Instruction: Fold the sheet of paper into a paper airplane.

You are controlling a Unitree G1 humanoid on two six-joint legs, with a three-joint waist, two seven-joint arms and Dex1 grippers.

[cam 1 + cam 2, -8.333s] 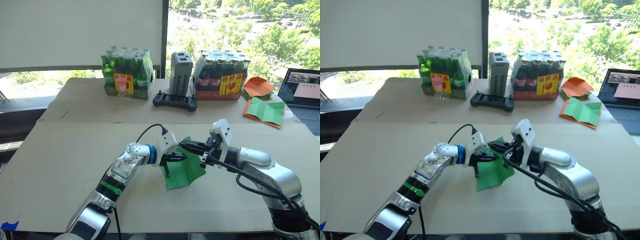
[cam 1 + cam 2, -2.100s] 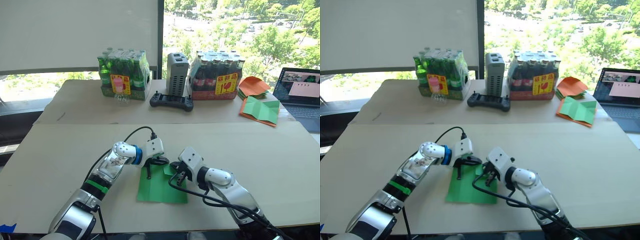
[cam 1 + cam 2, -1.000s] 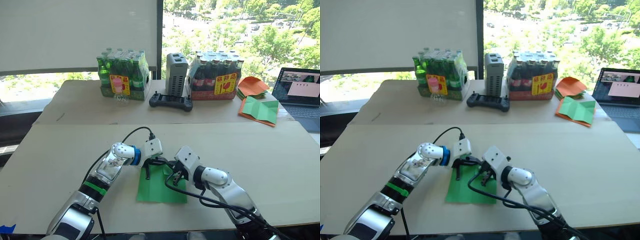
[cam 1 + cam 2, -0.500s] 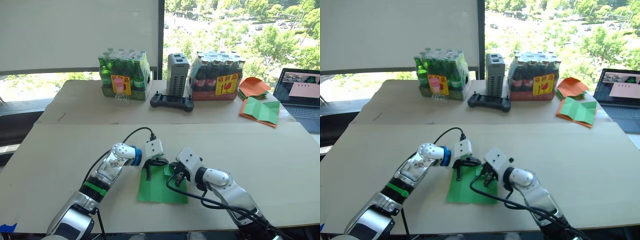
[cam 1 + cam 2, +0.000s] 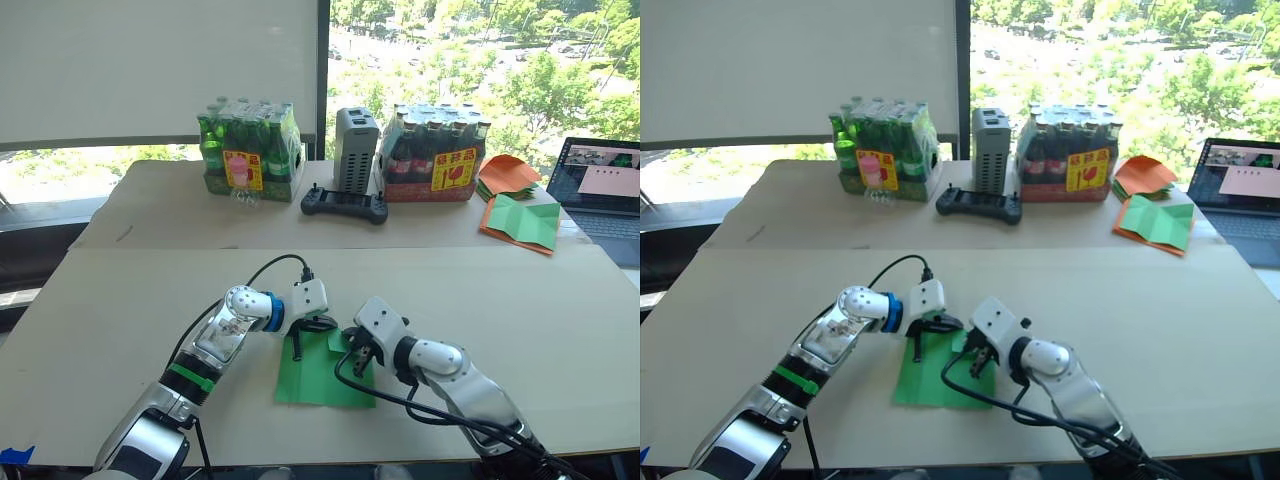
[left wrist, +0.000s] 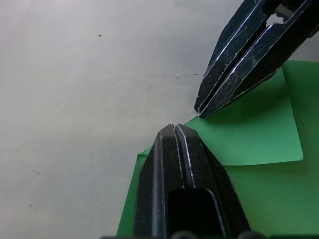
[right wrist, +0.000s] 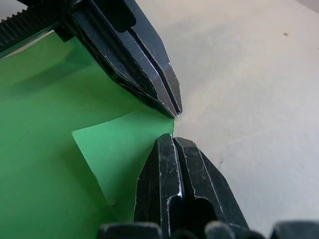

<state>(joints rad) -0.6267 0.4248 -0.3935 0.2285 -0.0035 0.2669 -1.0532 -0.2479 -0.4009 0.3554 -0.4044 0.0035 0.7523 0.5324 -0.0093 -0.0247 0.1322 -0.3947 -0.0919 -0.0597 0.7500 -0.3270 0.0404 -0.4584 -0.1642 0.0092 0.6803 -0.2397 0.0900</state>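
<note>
sheet: I see the thin bright green sheet of paper (image 5: 322,377) flat on the near beige tabletop (image 5: 120,300), between my two arms; one far corner is folded over into a small flap (image 7: 122,144).
left gripper: my left gripper (image 5: 296,347) comes in from the left, black fingers pressed together with no gap, tips pointing down at the sheet's far edge; nothing pinched between them.
right gripper: my right gripper (image 5: 352,362) also has its fingers pressed together, tip right at the folded corner, just beside the left tip; the wrist views show the two tips nearly touching at the flap's edge (image 6: 199,113).
far table: shrink-wrapped pack of green bottles (image 5: 249,148), grey upright box (image 5: 357,148), black handheld controller (image 5: 345,204), pack of dark bottles with red label (image 5: 432,151).
far right: stack of orange papers (image 5: 509,172), green sheet with orange edges (image 5: 524,221), open laptop (image 5: 603,194).
</note>
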